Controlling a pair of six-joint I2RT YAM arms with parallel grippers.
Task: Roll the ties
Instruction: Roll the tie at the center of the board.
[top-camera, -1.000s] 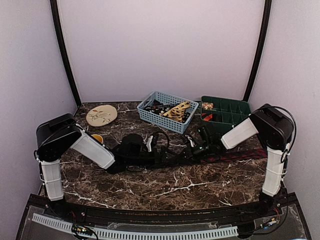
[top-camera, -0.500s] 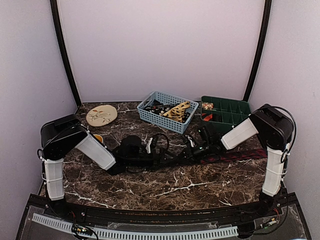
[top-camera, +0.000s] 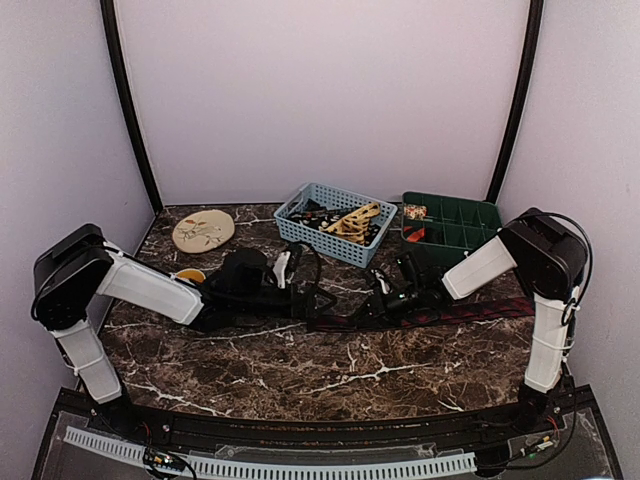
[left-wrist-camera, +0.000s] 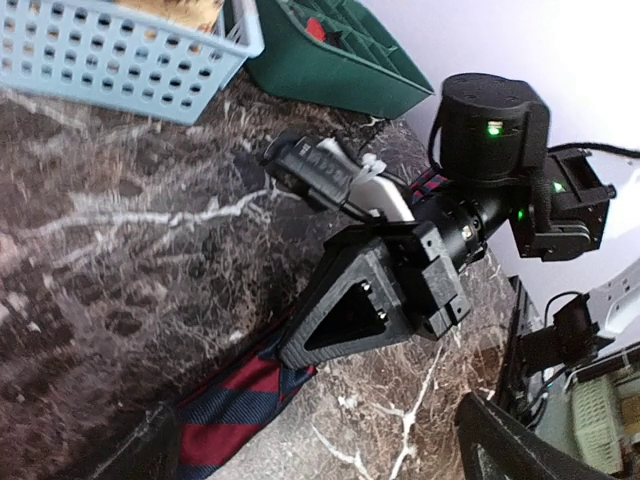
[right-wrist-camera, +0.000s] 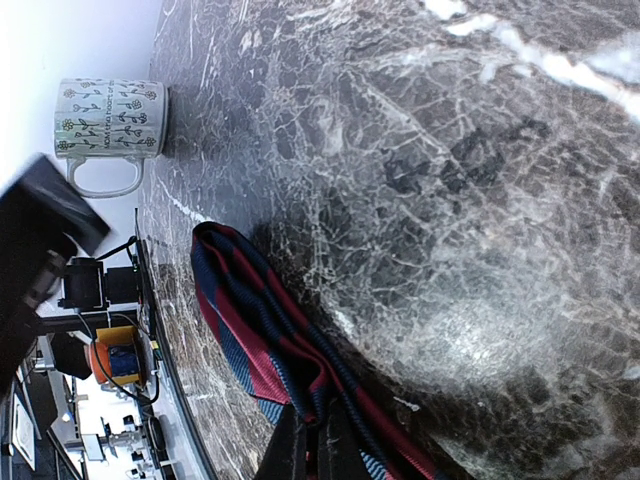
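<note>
While the right gripper (right-wrist-camera: 308, 445) is clamping the striped tie (top-camera: 470, 312) lying flat from centre to right, the left gripper (top-camera: 300, 292) is hovering jaws-apart at its left end, seemingly preparing to grip and start rolling.

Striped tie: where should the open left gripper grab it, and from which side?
Likely the free end of the striped tie, beyond the right gripper's pinch. Come down from above, fingers straddling the narrow width: it lies flat on the table, so only its thin edges offer a hold.
</note>
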